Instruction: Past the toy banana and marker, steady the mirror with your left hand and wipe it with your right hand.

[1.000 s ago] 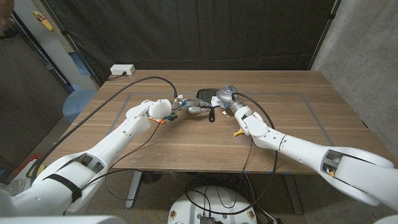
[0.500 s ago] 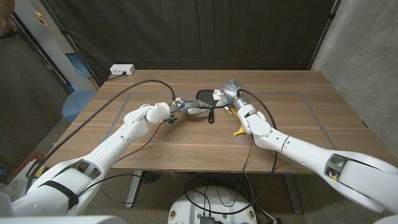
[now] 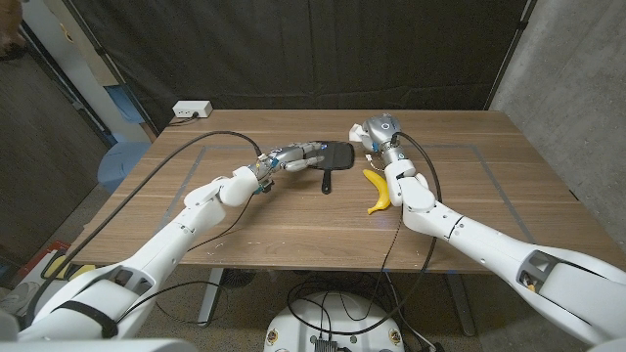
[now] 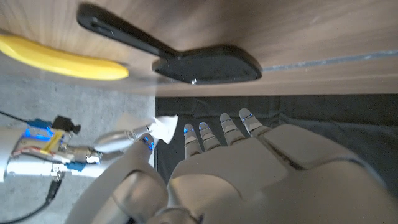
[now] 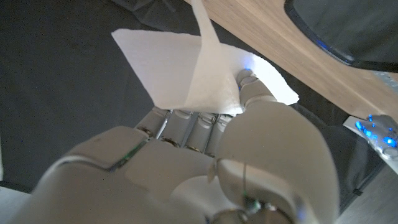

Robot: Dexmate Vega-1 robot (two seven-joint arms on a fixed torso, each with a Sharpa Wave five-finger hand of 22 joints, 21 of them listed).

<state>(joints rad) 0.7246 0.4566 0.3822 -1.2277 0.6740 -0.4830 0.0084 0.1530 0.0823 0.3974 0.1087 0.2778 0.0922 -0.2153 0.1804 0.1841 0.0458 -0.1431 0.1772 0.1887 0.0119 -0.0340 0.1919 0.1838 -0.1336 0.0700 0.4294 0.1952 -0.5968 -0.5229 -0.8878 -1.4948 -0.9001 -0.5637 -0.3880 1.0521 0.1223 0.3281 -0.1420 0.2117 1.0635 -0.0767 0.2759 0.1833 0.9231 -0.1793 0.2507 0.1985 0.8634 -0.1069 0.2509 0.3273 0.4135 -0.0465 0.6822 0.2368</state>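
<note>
Evidently both arms are lifting away from the mirror after the two jobs the task splits between them. The mirror (image 3: 336, 154), a dark hand mirror with a slim handle pointing toward the near edge, lies flat on the tabletop (image 3: 293, 220) toward the middle of the far edge, so it needed something to pin it before rubbing would do any good. The left robot hand (image 3: 298, 156) reaches in from the left side with its fingers stretched out and apart, holding nothing; its fingertips hover over the mirror's left part, clear of its surface. That hand is rising away from the frame. The right robot hand (image 3: 377, 131) hovers near the far edge just beyond the mirror's right side, fingers curled on a white tissue (image 5: 202, 78) pinched between thumb and fingers, with a loose flap standing free, used as a wiping pad. Between the right forearm and the mirror's handle lies the toy banana (image 3: 377, 189), yellow and curved, apart from the mirror. By my count: one mirror, one banana, one tissue, two robot hands. A marker I cannot make out with any certainty.
</note>
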